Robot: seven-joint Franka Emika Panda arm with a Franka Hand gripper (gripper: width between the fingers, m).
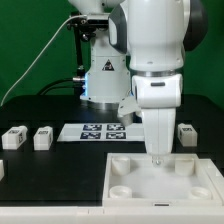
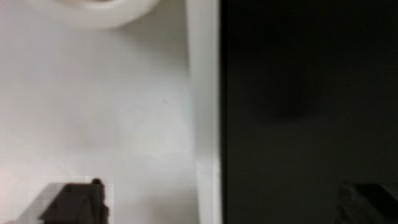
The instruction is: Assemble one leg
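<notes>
The fingers (image 1: 155,152) (image 2: 75,202) stand wide apart with nothing clamped between them. They are low over the rear edge of the white panel (image 1: 200,182): one sits above the panel, the other above the bare black desk (image 2: 302,100). The leg (image 1: 186,133) lies flat on the desk just behind the panel at the exterior view's right, apart from the fingers, with a plain face toward the camera. It is too small to tell its long axis. Two other legs (image 1: 15,137) (image 1: 43,137) lie at the exterior view's left, near the marker board (image 1: 103,131).

Marker board (image 1: 100,131) behind panel (image 1: 170,186); legs (image 1: 43,137) either side of board.
</notes>
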